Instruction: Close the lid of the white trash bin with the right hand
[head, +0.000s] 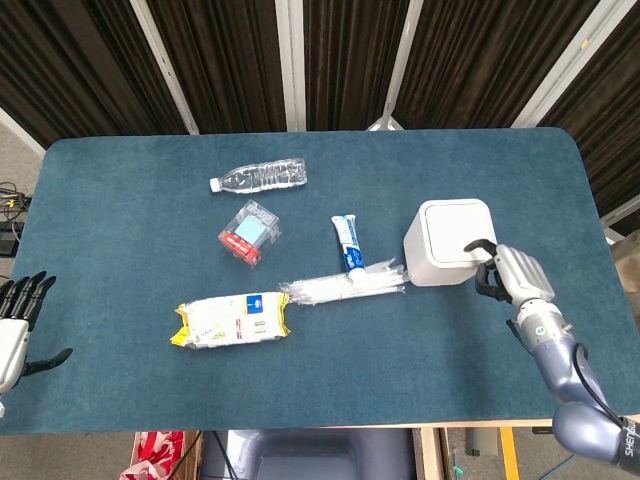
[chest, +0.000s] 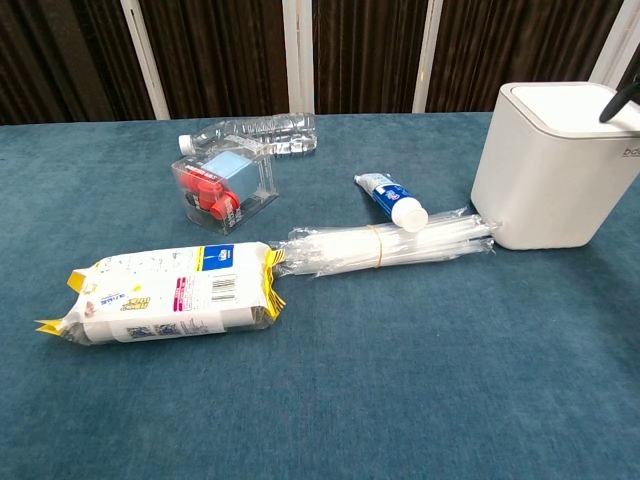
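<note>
The white trash bin (head: 452, 241) stands at the right of the blue table, its lid (head: 455, 226) lying flat and closed on top. In the chest view the bin (chest: 553, 178) shows at the far right with the lid (chest: 562, 104) down. My right hand (head: 512, 274) hovers by the bin's near right corner, fingers curled in, their dark tips touching or just off the lid's edge. One dark fingertip (chest: 622, 101) pokes in over the lid in the chest view. My left hand (head: 14, 318) hovers over the table's left edge, fingers spread, holding nothing.
Left of the bin lie a toothpaste tube (head: 348, 243) and a wrapped bundle of straws (head: 345, 287) touching the bin's base. Further left are a wipes pack (head: 233, 320), a clear box with red and blue contents (head: 249, 232) and a water bottle (head: 258, 178).
</note>
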